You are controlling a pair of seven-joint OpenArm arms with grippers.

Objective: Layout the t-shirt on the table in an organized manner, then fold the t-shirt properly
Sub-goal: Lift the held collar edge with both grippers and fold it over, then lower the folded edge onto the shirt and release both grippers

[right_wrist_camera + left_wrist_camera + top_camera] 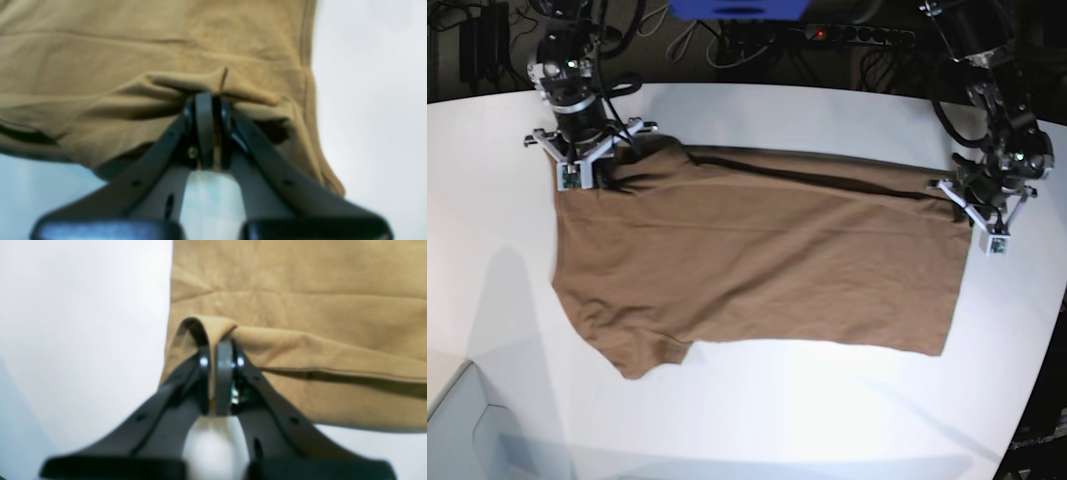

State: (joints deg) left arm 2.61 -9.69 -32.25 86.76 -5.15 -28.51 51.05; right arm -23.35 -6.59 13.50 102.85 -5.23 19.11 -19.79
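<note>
T-shirt (757,260) spread on the bench (827,420), stretched between both hands. Left hand (222,346) clamped on its far edge, right hand (208,100) likewise. Step looks like the lengthwise fold; next: carry that edge over evenly, keep tension

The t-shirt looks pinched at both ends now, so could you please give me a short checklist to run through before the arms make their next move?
1. Left gripper shut on the t-shirt: ok.
2. Right gripper shut on cloth: ok.
3. Both grips sit on the same far edge: ok.
4. Body of the shirt flat on the table: ok, light wrinkles only.
5. Each grip holds all cloth layers: cannot tell, too blurred.
6. Near sleeve spread flat: ok.
</note>
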